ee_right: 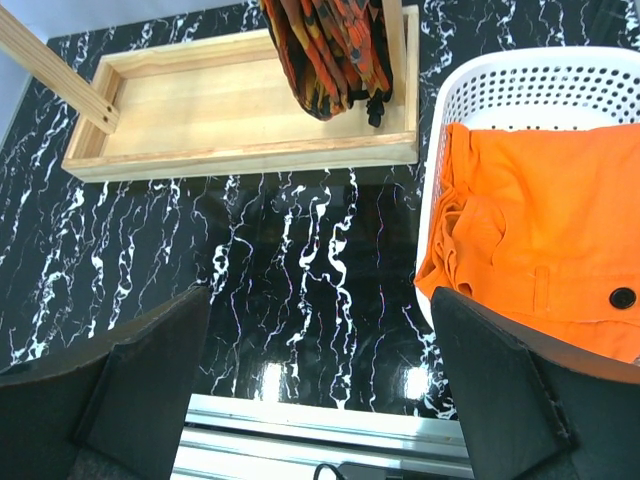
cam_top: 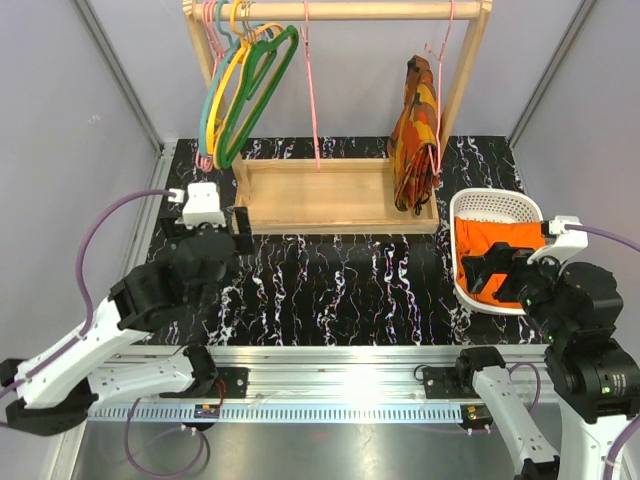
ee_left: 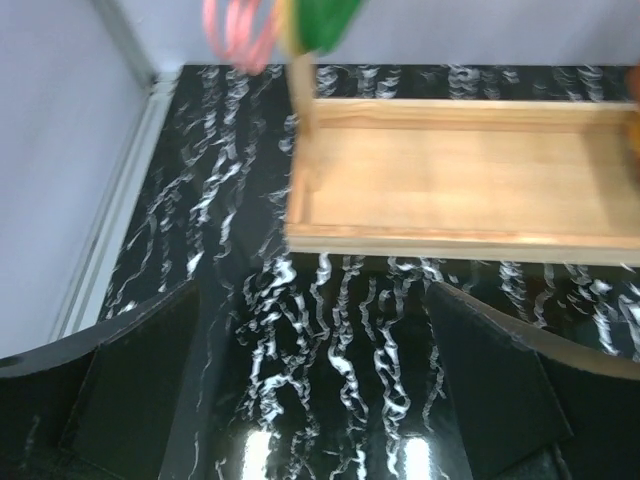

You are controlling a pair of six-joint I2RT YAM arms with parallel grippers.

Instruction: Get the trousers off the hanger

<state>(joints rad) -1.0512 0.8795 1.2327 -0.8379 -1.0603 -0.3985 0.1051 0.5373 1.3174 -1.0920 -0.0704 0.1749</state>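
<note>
Right claw [ee_right: 320,400] hangs with its fingers spread wide and nothing between them, well above the table [ee_right: 300,280] near the basket [ee_right: 520,70]. The trousers [ee_right: 540,230] lie heaped in that basket, one bunched fold spilling over its rim on the claw's side, so they look already free of the hanger [cam_top: 311,100], which dangles bare from the rail [cam_top: 330,10] over the wooden tray [cam_top: 330,195]. Being soft, light cloth, they should sag and stretch when lifted rather than keep any shape, and a shallow pinch would likely take one layer only. The waistband by the button [ee_right: 622,297] looks the thickest, firmest place to grip (the spilled fold is nearer but looser). Left claw [ee_left: 310,400] is likewise wide apart and empty, high over the table in front of the tray's left end, well apart from the trousers. A patterned garment [cam_top: 415,130] hangs at the rail's right end.
</note>
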